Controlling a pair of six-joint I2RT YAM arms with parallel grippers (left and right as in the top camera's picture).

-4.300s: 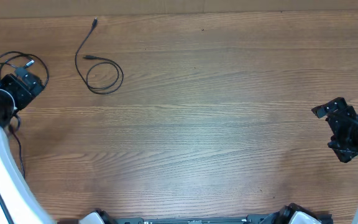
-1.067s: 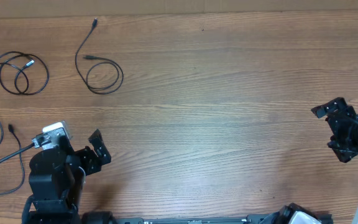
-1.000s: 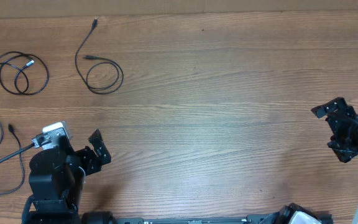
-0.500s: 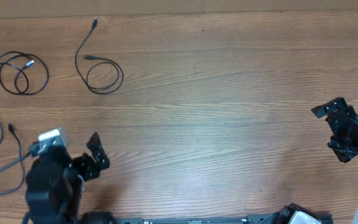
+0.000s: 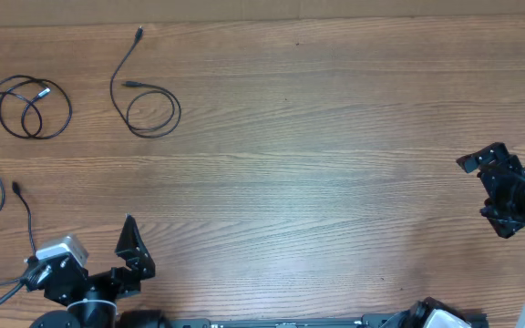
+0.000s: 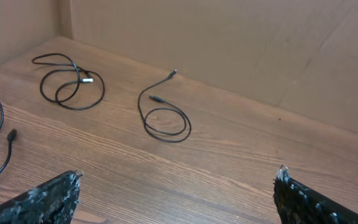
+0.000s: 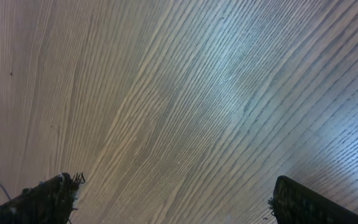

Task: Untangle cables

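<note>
Three cords lay separate on the table. Overhead, the double-looped cable and single-looped cable sat well ahead of the left pincer; the trailing cable ran just left of it, lying flat well below that arm. Left wrist: jaws stood wide, empty. Right wrist: the right pincer gaped empty, cables far left.

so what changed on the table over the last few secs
The left gripper came off the looped cable at the far left and pulled back to the near edge of the table, where it is open and empty. That cable now lies free in two loops. The single-curl cable beside it and the right gripper stayed as they were.
</note>
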